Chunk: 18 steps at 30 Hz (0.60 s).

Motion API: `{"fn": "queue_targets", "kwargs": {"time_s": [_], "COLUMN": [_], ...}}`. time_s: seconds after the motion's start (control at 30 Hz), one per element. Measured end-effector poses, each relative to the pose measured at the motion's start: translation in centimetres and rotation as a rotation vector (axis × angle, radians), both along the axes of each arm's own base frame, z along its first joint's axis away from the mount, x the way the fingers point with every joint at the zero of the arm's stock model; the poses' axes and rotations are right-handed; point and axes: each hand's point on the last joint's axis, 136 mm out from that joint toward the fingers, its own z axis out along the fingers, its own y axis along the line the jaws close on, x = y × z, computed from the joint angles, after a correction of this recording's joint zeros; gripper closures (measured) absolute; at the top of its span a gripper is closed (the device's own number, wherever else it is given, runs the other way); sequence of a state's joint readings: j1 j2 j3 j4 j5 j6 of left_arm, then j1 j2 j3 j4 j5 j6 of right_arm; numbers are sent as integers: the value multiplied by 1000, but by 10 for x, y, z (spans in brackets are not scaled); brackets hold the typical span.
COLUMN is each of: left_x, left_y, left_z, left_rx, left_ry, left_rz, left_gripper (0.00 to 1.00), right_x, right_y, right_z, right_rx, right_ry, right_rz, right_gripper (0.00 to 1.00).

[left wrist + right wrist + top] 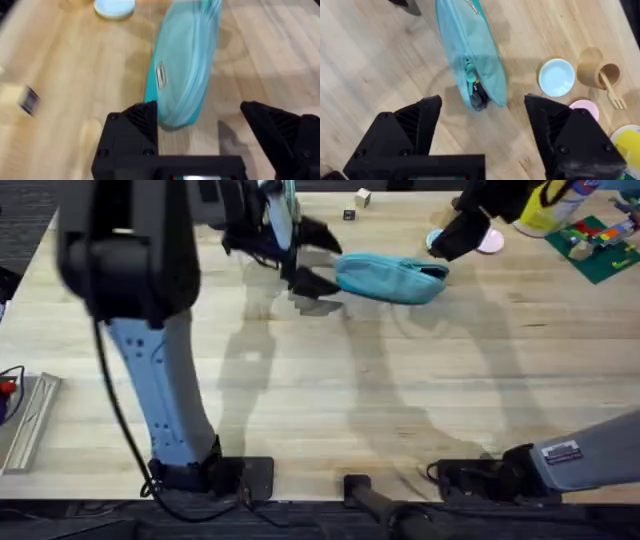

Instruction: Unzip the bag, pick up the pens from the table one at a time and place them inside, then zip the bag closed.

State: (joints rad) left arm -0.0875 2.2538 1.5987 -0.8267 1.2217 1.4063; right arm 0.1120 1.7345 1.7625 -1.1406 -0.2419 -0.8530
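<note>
— Where's the pencil pouch (pixel 392 279) sitting?

— Far side of the wooden table (pixel 330 400), lying flat between the two arms. The left gripper (pixel 312 258) is just off one end, the right gripper (pixel 455 237) by the other.

— Are they holding it?

— No. The left wrist view shows the left one's jaws spread wide with nothing in them, the pouch's end just ahead of the fingers (pixel 142 122). The right one's also gapes wide, empty, above the zipper end.

— Zipper done up?

— Partly open at that end; something dark (pixel 477 95) shows in the gap. Beside it sit a light-blue dish (pixel 556 77), a pink one (pixel 585 107) and a tan cup (pixel 597 72).
</note>
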Motion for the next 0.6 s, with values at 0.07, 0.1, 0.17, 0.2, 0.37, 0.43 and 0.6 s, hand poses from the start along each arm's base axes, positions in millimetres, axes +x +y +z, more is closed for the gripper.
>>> {"fn": "queue_targets", "kwargs": {"time_s": [0.07, 0.1, 0.17, 0.2, 0.37, 0.43, 0.6], "left_x": [1, 2, 4, 5, 2, 0, -9], "left_y": [1, 1, 1, 1, -2, -7, -26], "left_z": [26, 39, 61, 70, 87, 84, 72], "left_rx": [10, 12, 17, 24, 79, 108, 187], "left_ry": [-54, -79, -122, -135, -137, -127, -119], "left_rz": [2, 4, 12, 18, 42, 40, 11], "left_gripper": [7, 7, 7, 7, 7, 7, 8], "right_x": [-4, -6, -10, -12, -18, -20, -27], "right_y": [1, 2, 2, 2, 1, 1, 1], "right_z": [5, 7, 7, 7, 5, 4, 2], "right_rx": [10, 13, 18, 18, 23, 26, 29], "right_ry": [-2, 0, 15, 21, 55, 66, 101], "right_rz": [4, 3, -1, -2, -18, -27, -47], "right_gripper": [5, 5, 5, 5, 5, 5, 5]}}
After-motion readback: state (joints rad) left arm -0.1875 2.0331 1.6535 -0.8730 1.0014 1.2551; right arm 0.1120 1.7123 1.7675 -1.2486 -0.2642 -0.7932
